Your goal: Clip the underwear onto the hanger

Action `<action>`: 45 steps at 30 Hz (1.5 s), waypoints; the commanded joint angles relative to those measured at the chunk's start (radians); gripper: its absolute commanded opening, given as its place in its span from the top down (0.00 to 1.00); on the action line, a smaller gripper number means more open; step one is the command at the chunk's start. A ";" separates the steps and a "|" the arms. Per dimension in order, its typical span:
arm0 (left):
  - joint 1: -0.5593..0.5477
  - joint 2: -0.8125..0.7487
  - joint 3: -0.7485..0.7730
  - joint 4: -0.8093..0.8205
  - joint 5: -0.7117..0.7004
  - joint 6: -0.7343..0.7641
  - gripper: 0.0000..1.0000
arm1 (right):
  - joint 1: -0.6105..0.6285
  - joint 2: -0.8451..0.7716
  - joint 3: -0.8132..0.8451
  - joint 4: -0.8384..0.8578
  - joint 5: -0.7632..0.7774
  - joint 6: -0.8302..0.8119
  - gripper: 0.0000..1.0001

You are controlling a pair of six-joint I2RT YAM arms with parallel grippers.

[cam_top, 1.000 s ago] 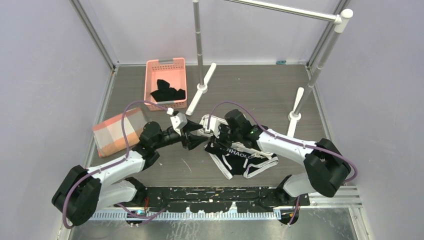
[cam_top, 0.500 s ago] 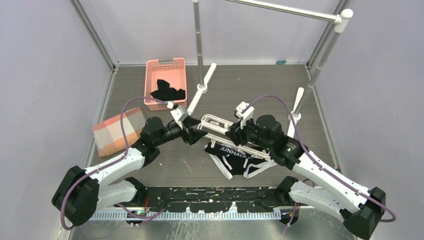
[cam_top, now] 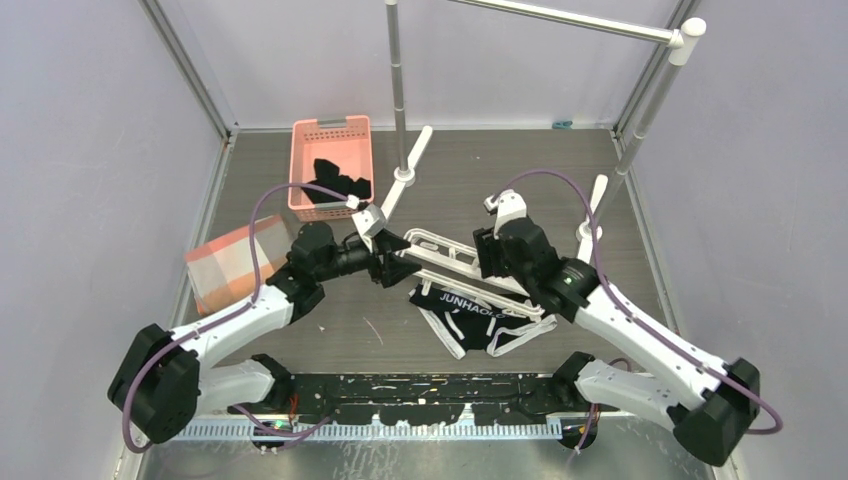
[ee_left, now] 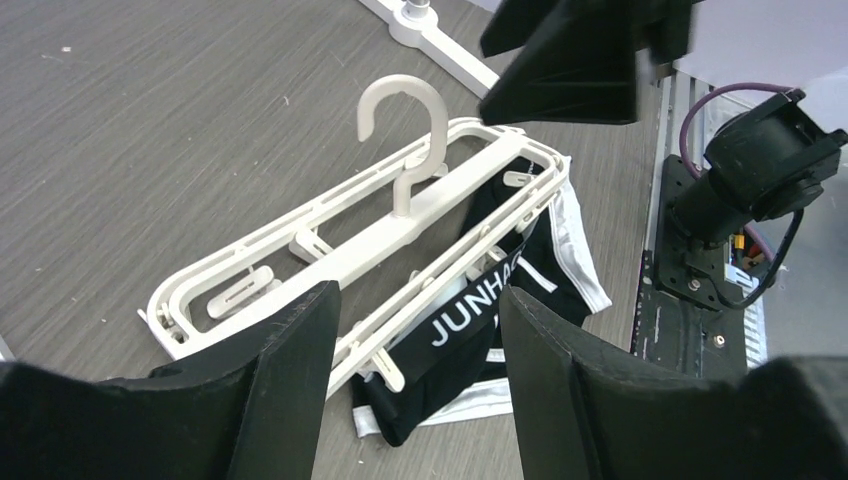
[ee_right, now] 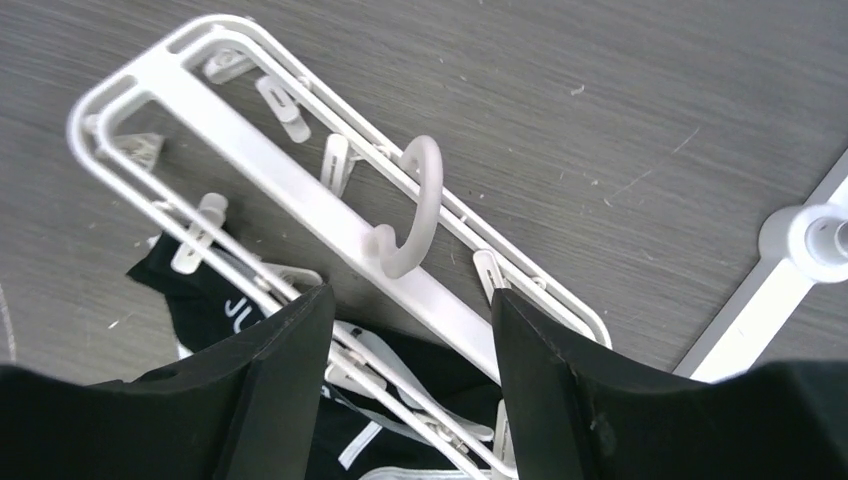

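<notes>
The white hanger [cam_top: 448, 260] lies flat on the table, hook up, and the black underwear [cam_top: 480, 312] with "JUNHAOLONG" lettering sits under its near rail. In the left wrist view the hanger [ee_left: 400, 225] and underwear [ee_left: 497, 312] lie beyond my open, empty left gripper [ee_left: 415, 390]. From above, my left gripper [cam_top: 397, 263] is at the hanger's left end. My right gripper [cam_top: 487, 255] hovers over the hanger's middle, open and empty. Its wrist view shows the hanger [ee_right: 300, 200], the underwear [ee_right: 195, 300] and the gripper [ee_right: 410, 390].
A pink basket [cam_top: 331, 135] with plain black garments [cam_top: 337, 183] stands at the back left. A checked orange cloth [cam_top: 232, 265] lies at the left. The grey rail stand [cam_top: 398, 90] has white feet at the back [cam_top: 405, 170] and at the right [cam_top: 592, 215].
My right arm has swung out to the right, and its gripper has moved from the hanger's left part to over its middle. My left gripper has shifted slightly up and right.
</notes>
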 commanded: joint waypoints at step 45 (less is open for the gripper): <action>-0.005 -0.364 0.166 -0.438 -0.152 -0.040 0.23 | -0.202 0.161 0.541 -0.136 -0.121 0.086 0.99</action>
